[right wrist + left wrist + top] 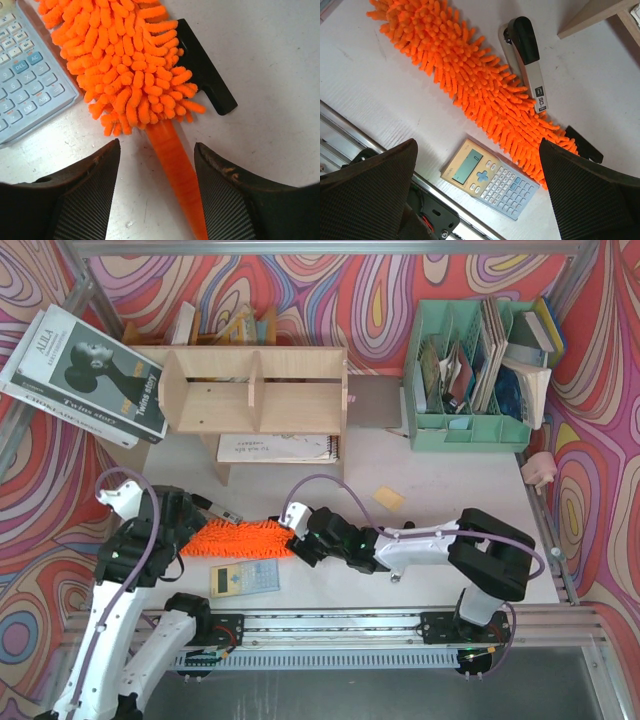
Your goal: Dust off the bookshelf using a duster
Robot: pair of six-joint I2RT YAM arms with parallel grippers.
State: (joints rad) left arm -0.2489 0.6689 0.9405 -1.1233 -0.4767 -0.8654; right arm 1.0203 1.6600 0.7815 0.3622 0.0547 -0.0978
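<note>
Both gape: left hand [477,145] wide above the duster [470,80], right hand [157,145] narrower, straddling its handle [175,175] without touching.

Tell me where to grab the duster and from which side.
Grip the duster by the thin bare handle sticking out of its fluffy head at the right end. It lies flat on the table, so come from above; the right gripper hangs there, open jaws either side of it.

Left arm [95,640] and right arm [420,540]: white link shells with black joint housings. A lilac cable [318,478] loops along each arm. A small green light [358,536] shows on the right arm's black wrist housing. The fingers [85,200] are black and wedge-shaped with ribbed woven faces; the right pair's edges are scuffed.
</note>
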